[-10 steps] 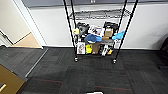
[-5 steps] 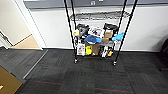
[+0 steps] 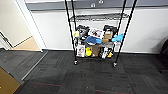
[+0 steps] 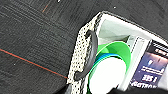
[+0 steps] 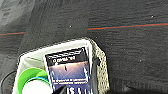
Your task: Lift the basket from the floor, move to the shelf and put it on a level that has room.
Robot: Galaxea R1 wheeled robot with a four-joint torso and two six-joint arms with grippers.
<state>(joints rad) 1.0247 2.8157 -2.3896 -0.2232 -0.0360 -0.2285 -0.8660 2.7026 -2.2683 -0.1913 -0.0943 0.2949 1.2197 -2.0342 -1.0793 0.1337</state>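
The basket (image 4: 82, 47) has beige woven sides, a white rim and a dark handle. It sits close under both wrist cameras, above the dark carpet floor (image 4: 30, 37) with its thin red line. Inside it are stacked green and blue bowls (image 4: 112, 60) and a dark blue box (image 5: 68, 72). The right wrist view takes in the basket (image 5: 100, 65) from its other end. In the head view the shelf (image 3: 96, 37), a black wire rack on casters, stands ahead against a white wall. Its grey wire level (image 3: 100, 17) is bare, and the two tiers below are crowded.
A brown cardboard box (image 3: 7, 83) is at my near left. An open doorway (image 3: 27, 43) onto tan wooden floor lies at the far left. A dark object (image 3: 165, 50) stands at the right edge. Carpet (image 3: 95, 75) stretches between me and the rack.
The whole head picture has shifted a little as the camera moved, and the shelf now sits slightly lower in it. Nothing on the rack has moved.
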